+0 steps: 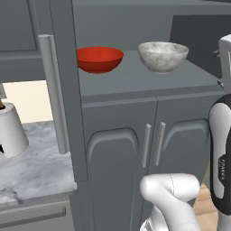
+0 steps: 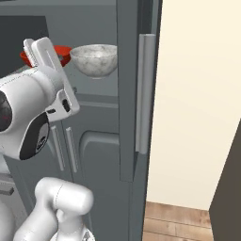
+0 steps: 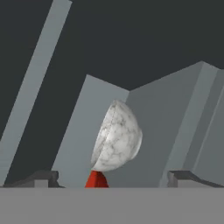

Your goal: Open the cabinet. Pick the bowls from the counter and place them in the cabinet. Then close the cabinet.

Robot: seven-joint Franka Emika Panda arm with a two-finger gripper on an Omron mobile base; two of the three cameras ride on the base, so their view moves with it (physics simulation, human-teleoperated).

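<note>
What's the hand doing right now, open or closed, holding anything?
Hand: open, holding nothing; marbled bowl sits on the shelf ahead.

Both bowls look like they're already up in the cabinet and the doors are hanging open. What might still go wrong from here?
1. The open pincer faces the marbled bowl on the shelf; backing out carelessly, it might bump that bowl into the red bowl beside it.
2. The left door stands out over the counter, near the paper-towel roll; the arm might brush the roll while reaching for the handle.
</note>
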